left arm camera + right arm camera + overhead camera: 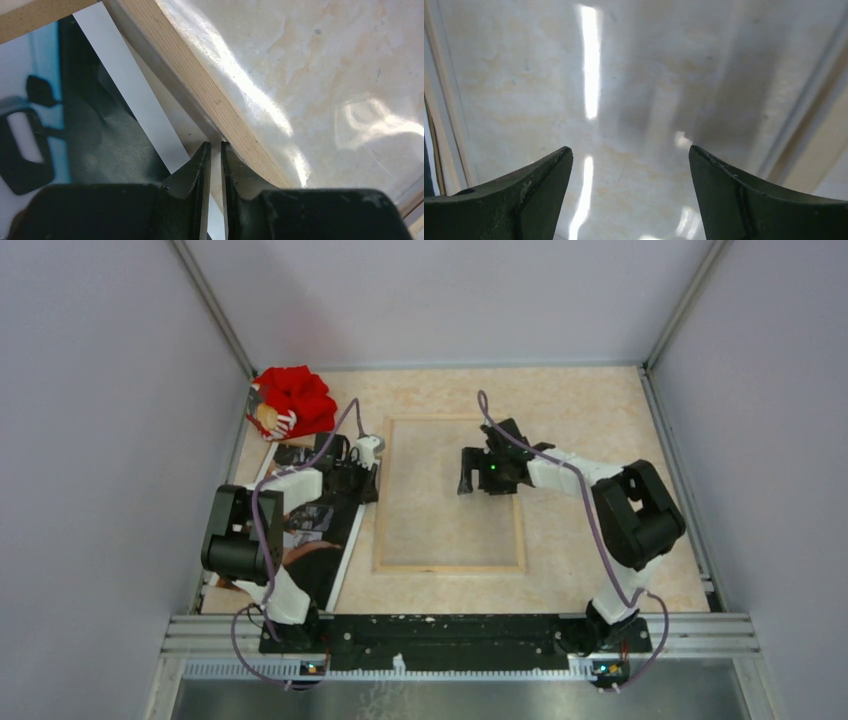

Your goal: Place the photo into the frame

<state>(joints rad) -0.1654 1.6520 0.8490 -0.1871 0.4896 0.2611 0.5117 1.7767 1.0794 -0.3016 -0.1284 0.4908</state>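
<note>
A pale, marbled beige table (600,410) fills the walled work cell. The thin-railed rectangular picture frame (450,567) lies flat at its centre, its rails showing light natural wood and its glossy clear pane letting the tabletop show through.

The large glossy print with a dark image and a thin white border (322,562) lies image-up on the table's left side. It sits just outside the frame's left rail and is partly covered by the left arm, so the photo is not in the frame.

The left gripper (212,150) is down at the print's far right corner, beside the wooden rail. Its black fingers are drawn almost together, with only a narrow slit between them. The tips are over the bare strip of table between the white border and the rail.

The right gripper (630,155) hangs over the pane inside the frame with its fingers spread wide and nothing between them.

A small red fabric plush toy (297,400) rests in the far left corner, well apart from the frame.
</note>
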